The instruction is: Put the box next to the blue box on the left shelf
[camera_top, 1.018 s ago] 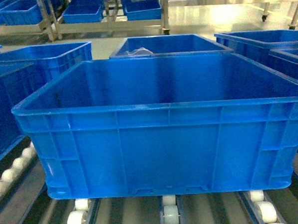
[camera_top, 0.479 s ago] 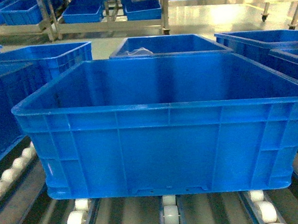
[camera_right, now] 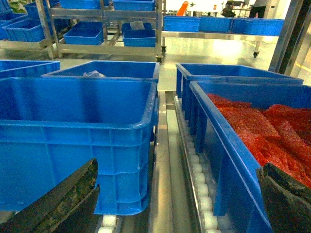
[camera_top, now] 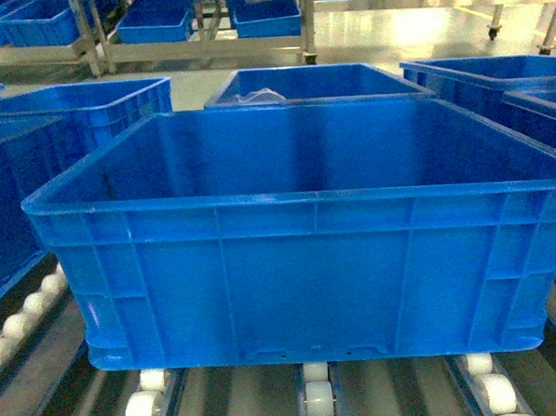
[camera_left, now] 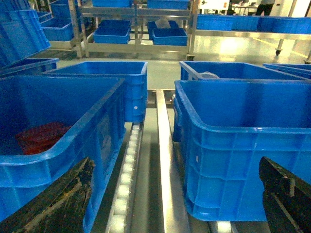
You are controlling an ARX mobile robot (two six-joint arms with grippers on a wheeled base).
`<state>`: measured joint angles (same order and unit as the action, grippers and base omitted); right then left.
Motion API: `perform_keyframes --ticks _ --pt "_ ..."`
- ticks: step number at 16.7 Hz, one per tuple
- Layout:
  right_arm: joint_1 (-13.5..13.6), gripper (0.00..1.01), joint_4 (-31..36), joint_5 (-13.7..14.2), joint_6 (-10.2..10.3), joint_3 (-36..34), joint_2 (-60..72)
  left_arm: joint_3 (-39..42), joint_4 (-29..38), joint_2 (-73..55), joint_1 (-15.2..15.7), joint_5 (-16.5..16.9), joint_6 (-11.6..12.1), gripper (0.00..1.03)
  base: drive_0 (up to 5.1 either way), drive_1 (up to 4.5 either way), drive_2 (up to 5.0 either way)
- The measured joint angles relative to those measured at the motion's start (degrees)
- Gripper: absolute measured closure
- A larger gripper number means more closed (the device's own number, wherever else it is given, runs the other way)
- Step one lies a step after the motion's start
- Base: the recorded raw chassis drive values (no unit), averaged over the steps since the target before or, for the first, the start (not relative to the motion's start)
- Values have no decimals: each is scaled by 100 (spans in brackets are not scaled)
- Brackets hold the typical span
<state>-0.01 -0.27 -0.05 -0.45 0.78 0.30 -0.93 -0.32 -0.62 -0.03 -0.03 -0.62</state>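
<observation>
We saw the box (camera_top: 304, 262), a large blue plastic crate with a thick rim and ribbed walls, sitting squarely on the left shelf (camera_top: 318, 397), its base resting on rows of white roller wheels (camera_top: 139, 411) set in grey tracks. In the head view it filled the middle of the scene, its near wall facing us.

The left gripper (camera_left: 175, 194) stood with its two dark fingers (camera_left: 63, 199) spread wide. The box's near left corner lay beyond and between them, toward the right finger, touching neither; the jaws were released and held nothing. The right gripper (camera_right: 180, 199) was likewise spread apart, with the box's near right corner just beyond its left finger (camera_right: 68, 199) and clear of it.

To the left of the box, across a lane of rollers, stood a neighbouring blue crate (camera_left: 53, 141) with red material (camera_left: 41, 138) lying inside. To the right stood another blue crate (camera_right: 243, 145) heaped with red bagged contents (camera_right: 272, 131). Behind the box sat a further blue crate (camera_top: 313, 83) holding something pale (camera_top: 258, 97). In the far background, steel-tube racks (camera_top: 195, 49) carried more blue bins (camera_top: 155, 26) on a glossy floor (camera_top: 418, 33).
</observation>
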Motion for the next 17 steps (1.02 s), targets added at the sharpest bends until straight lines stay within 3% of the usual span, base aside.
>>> perform_keyframes --ticks 17 --pt "0 3 0 0 0 0 0 0 -2 0 0 0 0 5 0 0 0"
